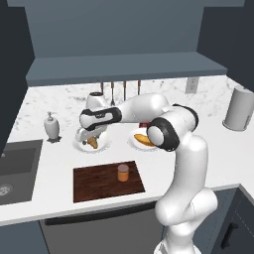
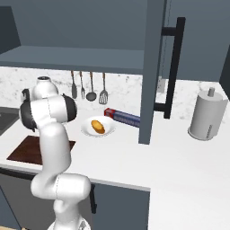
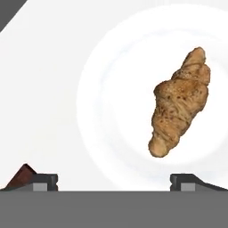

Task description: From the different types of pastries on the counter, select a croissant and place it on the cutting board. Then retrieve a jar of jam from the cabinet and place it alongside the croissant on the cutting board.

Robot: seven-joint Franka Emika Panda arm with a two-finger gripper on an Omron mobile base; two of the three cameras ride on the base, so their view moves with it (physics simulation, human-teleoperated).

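1. The lumpy, dark golden-brown croissant (image 3: 180,103), flaky and speckled, stubby and slightly curved, lies on a round white plate (image 3: 111,111) on the counter (image 1: 59,106).
2. The gripper (image 3: 114,180) hangs over that plate, jaws spread wide, holding nothing.
3. The dark-brown wooden cutting board (image 1: 99,183) lies nearer the counter's front edge; a small orange-amber jar (image 1: 123,172) stands on it.
4. The counter is plain white, the wall behind it grey-speckled marble-look under grey-blue cabinets.
5. No writing is legible.
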